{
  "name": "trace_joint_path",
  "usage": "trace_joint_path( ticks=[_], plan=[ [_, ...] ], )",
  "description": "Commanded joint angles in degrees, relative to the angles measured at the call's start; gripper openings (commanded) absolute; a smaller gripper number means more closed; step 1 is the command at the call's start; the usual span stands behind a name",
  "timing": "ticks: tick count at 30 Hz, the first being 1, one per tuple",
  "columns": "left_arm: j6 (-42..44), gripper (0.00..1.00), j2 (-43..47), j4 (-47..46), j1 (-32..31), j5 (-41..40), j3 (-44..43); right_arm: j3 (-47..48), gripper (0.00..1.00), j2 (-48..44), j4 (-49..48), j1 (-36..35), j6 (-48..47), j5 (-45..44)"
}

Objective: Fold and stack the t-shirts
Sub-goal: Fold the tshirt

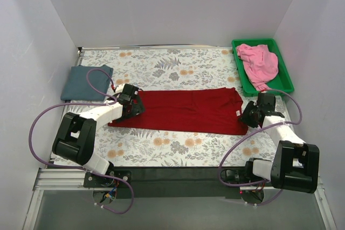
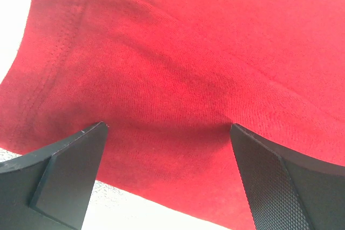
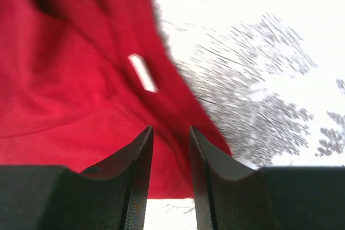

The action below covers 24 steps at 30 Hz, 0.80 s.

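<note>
— White walls [image 1: 178, 4] box in your table [image 1: 178, 68], which wears a pale floral cover. Your dark red t-shirt [image 1: 183, 111] lies across the middle of the overhead frame as a long band, running from one gripper to the other.

— Your other two sit further back. The slate blue-grey t-shirt [image 1: 86, 82] is folded flat at the upper left of the table, apart from the red one. The pink t-shirt [image 1: 259, 63] is bunched inside the green bin [image 1: 253, 41] at the upper right.

— Your left gripper [image 2: 168, 127] is at the left end of the red band. On its wrist camera your fingers [image 2: 70, 160] stand wide apart at the bottom corners of the frame. Red cloth fills the space between and above them, and a stitched hem runs down the left side.

— So those jaws are spread, clamping nothing. Your right gripper [image 3: 170, 129] is at the other end of the band. Its jaws are drawn nearly together, with only a narrow slot between them.

— Red cloth shows through that slot, and a white label [image 3: 143, 72] lies on the shirt just above the tips, centre left. The cloth is not nipped but merely lies beneath.

— That wrist view is smeared across its right half, where the floral cover shows.
</note>
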State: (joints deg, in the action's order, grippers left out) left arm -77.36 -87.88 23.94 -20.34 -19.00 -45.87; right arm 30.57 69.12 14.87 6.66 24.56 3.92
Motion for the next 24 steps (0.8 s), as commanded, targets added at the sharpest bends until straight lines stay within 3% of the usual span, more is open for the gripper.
trace_joint_path(
  ticks=[1, 6, 14, 18, 24],
  plan=[
    [0.2, 0.91, 0.2, 2.4, 1.4, -1.6, 1.1, 7.7, 0.34, -0.5, -4.6, -3.4, -3.9, 1.3],
    [0.9, 0.91, 1.0, 1.1, 1.4, -1.6, 1.4, 18.2, 0.34, 9.2, -6.7, -8.2, -10.4, 1.5],
    [-0.1, 0.91, 0.6, 2.5, 1.4, -3.6, 1.7, 32.7, 0.34, 26.7, -8.4, -9.6, -13.4, 5.9],
    [-0.3, 0.91, -0.5, 2.9, 1.4, -2.5, 1.7, 35.8, 0.34, 32.3, -8.4, -11.1, -14.4, 6.5],
    [-0.9, 0.91, -0.9, 3.7, 1.4, -3.4, 1.9, 34.7, 0.33, 35.6, -9.0, -11.1, -12.5, -2.7]
  ],
)
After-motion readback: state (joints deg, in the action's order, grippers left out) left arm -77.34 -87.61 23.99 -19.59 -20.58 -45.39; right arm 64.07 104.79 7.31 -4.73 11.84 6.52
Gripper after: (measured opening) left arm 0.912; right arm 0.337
